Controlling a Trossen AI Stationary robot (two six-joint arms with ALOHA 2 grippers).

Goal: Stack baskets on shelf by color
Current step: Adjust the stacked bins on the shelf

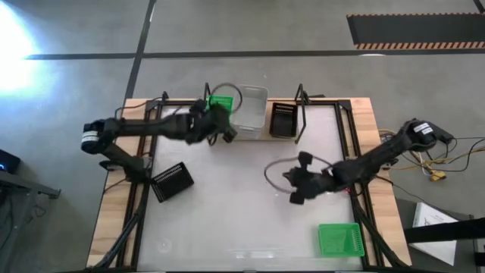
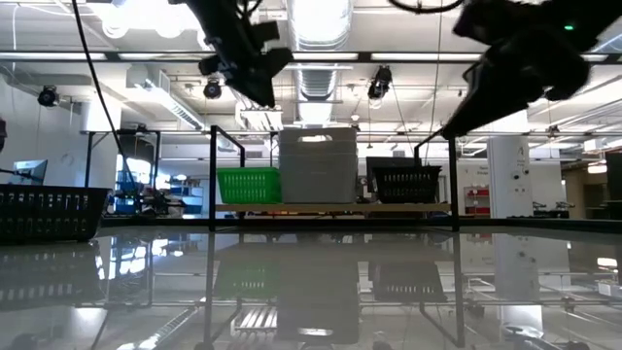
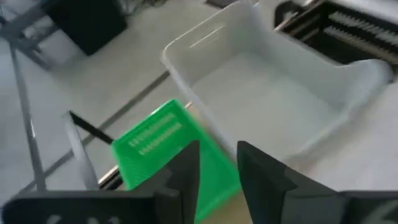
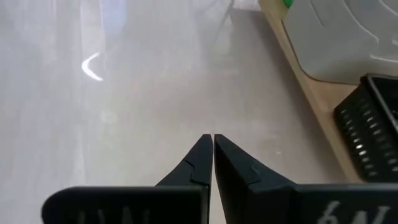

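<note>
High view, green basket [image 1: 220, 101] beneath left end effector [image 1: 225, 133]

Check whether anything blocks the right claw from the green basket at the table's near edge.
Nothing visible does. The right claw hangs shut over bare table, and only open tabletop lies between it and the green basket.

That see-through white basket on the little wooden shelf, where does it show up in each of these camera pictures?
High view: the white basket sits mid-shelf, top centre.
Low view: it is the tallest block at centre, between the green basket and a black basket.
Left wrist view: it fills the upper right.
Right wrist view: only a corner shows, upper right.
Shared landmark: the shelf.
</note>
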